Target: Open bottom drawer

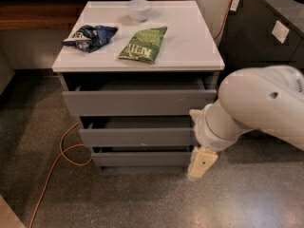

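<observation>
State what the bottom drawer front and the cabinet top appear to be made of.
The bottom drawer: probably painted or laminated board; flat matte gray, no grain. The cabinet top: likely white laminate; smooth, faint sheen. The end effector hangs beside the drawer's right end.

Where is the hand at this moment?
In the camera view the hand is low and right of centre, at the right end of the bottom drawer, overlapping the middle drawer and near the floor.

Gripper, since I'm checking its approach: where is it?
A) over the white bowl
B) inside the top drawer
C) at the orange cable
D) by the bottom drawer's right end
D: the gripper sits low beside the right end of the bottom drawer.
</observation>
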Controlling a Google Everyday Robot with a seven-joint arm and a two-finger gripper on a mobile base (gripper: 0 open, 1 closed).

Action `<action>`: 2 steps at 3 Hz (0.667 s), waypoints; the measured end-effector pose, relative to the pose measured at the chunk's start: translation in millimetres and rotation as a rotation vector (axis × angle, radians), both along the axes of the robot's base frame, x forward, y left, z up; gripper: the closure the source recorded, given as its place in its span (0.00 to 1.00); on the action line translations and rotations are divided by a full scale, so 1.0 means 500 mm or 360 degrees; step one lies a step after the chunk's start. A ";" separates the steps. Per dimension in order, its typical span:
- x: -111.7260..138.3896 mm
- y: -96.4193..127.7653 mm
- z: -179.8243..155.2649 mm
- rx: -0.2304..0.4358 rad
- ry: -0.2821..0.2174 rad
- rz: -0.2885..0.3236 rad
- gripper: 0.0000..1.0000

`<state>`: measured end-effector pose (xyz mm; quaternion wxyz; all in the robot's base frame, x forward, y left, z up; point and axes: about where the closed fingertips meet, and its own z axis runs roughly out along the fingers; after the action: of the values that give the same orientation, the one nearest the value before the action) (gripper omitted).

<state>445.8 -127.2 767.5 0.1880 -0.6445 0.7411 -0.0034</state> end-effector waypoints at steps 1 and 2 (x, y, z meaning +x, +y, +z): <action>0.021 0.059 -0.087 0.0128 0.0002 0.0051 0.00; 0.034 0.113 -0.173 0.0233 0.0011 0.0107 0.00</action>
<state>462.6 -70.9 680.8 0.2320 -0.6536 0.7180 0.0592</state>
